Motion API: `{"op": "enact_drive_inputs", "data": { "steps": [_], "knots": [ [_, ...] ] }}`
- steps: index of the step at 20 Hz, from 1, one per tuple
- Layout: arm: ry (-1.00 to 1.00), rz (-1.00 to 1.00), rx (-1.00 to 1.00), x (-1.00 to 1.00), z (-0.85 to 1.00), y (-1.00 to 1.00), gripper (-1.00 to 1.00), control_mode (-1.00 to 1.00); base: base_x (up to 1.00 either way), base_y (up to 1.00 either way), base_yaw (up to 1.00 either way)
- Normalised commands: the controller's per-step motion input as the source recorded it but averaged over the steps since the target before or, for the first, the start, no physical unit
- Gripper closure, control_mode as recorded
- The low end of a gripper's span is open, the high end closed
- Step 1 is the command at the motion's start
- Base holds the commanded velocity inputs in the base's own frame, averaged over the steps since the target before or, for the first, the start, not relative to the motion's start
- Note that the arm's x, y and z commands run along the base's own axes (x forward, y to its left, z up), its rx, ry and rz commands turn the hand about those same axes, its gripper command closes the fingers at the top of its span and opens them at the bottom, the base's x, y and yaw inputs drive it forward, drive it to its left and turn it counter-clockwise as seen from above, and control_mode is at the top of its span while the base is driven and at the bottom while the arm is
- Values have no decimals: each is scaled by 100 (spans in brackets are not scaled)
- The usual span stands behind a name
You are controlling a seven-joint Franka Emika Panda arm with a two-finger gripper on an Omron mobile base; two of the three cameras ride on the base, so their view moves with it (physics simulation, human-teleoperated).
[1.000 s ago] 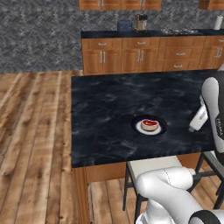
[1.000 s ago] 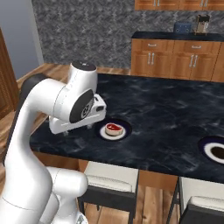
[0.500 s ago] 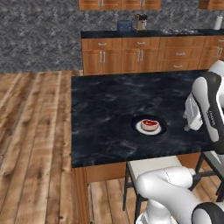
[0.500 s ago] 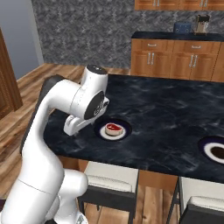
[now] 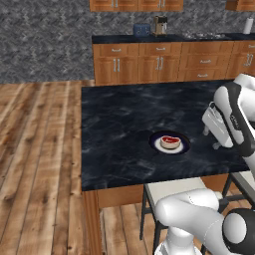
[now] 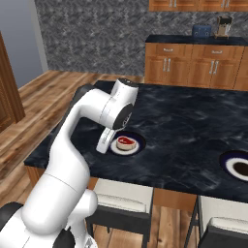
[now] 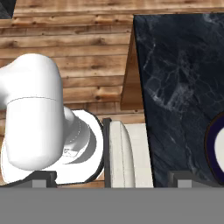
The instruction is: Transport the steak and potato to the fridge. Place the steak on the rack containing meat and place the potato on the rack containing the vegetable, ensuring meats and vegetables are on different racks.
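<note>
The steak, a raw-red slab with a pale rim, lies on a white plate with a dark rim on the black marble counter. My gripper hangs open just beside that plate, pointing down over the counter's near edge, nothing between its fingers. The plate's rim shows at the right of the hand view. A second dark plate at the right edge holds a brown lump, likely the potato. The fridge is out of view.
Stools stand under the counter's near edge. Wooden cabinets with a toaster and a coffee machine line the back wall. Plank floor lies open to the left of the island.
The arm has swung the hand in towards the steak plate; the gripper now hangs right beside it. The steak and plates have not moved.
</note>
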Motion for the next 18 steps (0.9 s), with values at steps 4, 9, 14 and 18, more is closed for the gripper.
{"op": "enact_drive_inputs", "data": {
  "steps": [4, 9, 14, 18],
  "knots": [
    [-5, 9, 0, 24, -20, -5, -100, -100, 0, 0, 0],
    [-11, 0, -1, 19, -19, 1, -100, -100, 0, 0, 0],
    [-2, 0, 0, 30, -29, 11, -100, -100, 0, 0, 0],
    [0, 0, 0, 39, -26, 13, -100, -100, 0, 0, 0]
  ]
}}
